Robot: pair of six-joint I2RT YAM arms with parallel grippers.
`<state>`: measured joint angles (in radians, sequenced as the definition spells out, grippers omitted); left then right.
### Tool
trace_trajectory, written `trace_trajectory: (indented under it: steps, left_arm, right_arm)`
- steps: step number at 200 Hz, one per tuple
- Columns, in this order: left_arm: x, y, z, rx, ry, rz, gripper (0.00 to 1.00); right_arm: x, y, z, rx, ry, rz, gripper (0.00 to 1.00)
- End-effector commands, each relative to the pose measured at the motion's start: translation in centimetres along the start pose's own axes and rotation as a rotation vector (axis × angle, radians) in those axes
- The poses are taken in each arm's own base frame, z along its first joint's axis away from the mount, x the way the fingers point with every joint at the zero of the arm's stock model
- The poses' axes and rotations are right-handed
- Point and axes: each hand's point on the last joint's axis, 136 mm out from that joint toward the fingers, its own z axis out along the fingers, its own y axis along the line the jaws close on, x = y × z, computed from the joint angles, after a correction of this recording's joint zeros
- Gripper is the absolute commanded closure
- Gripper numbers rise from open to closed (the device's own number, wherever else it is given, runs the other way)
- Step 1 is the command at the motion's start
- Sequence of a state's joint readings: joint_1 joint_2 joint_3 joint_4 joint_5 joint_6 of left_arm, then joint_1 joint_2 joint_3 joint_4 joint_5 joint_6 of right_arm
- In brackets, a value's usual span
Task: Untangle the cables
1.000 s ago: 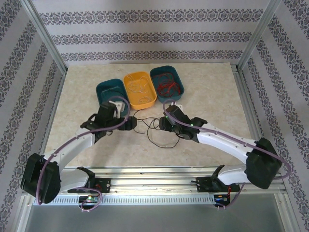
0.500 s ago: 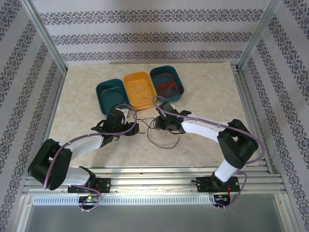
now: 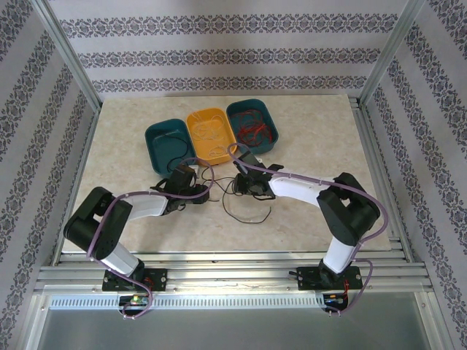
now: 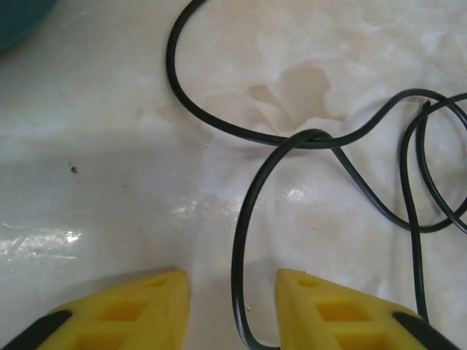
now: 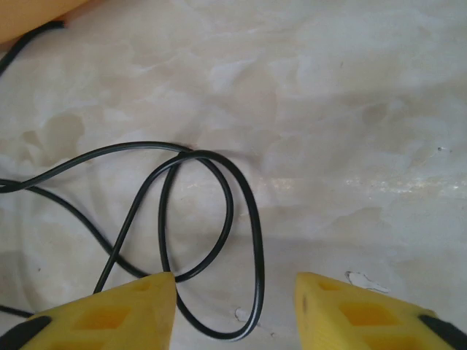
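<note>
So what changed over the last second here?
Both arms folded in, elbows swinging inward, bringing the left gripper and right gripper low over the black cable. Both are open astride it; nothing was gripped. The trays stayed put, and the cable hardly moved.

Glossy marbled table [image 4: 109, 146], smooth black cable [image 4: 241, 240]

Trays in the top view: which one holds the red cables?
The teal tray at the right end of the row, next to the yellow tray; only it has red cables inside.
</note>
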<state>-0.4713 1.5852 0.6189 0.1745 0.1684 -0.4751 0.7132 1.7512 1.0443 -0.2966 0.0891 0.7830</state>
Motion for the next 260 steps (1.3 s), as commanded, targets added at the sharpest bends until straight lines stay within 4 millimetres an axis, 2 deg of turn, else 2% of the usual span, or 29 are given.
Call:
trace_trajectory:
  steps: [1,20,32,55,77,113,136,191,203,215,231,260]
  left_arm:
    - [-0.7,-1.6,1.5,0.056,-0.020,0.016,0.74]
    - [-0.7,-1.5,1.7,0.049,-0.014,0.015,0.88]
    - [-0.7,-1.3,1.3,0.035,-0.015,0.014,0.94]
    - [-1.2,-1.0,-0.2,-0.005,-0.042,0.037,1.00]
    - [-1.8,-0.2,-2.6,-0.070,-0.079,0.055,1.00]
    - [-3.7,0.1,-7.3,-0.124,-0.172,0.079,1.00]
    - [-5.1,-1.0,-10.2,-0.095,-0.237,0.111,1.00]
    - [-7.4,-4.0,-15.7,-0.011,-0.332,0.193,1.00]
    - [-7.8,-4.9,-16.6,0.028,-0.349,0.205,1.00]
    - [-8.0,-5.8,-17.2,0.074,-0.360,0.215,1.00]
    - [-8.1,-6.6,-17.7,0.115,-0.365,0.221,1.00]
    - [-8.5,-6.6,-18.3,0.106,-0.385,0.199,1.00]
  right_arm:
    - [0.6,-1.1,1.3,0.027,0.023,0.021,0.63]
    - [0.8,-1.4,1.8,0.023,0.033,0.031,0.74]
    - [0.6,-1.6,1.8,0.026,0.028,0.036,0.79]
    - [0.5,-2.5,1.1,0.044,0.011,0.043,0.88]
    - [0.4,-3.8,0.3,0.070,-0.009,0.056,0.91]
    - [0.8,-5.8,-0.5,0.107,-0.024,0.081,0.90]
    - [1.1,-6.5,-0.7,0.115,-0.029,0.092,0.89]
    - [1.0,-7.4,-1.2,0.137,-0.046,0.105,0.93]
    - [0.8,-7.6,-1.4,0.141,-0.054,0.108,0.91]
    - [0.7,-7.7,-1.8,0.141,-0.057,0.114,0.81]
    - [0.4,-7.6,-2.3,0.127,-0.070,0.111,0.74]
    - [0.3,-7.8,-3.2,0.122,-0.094,0.114,0.71]
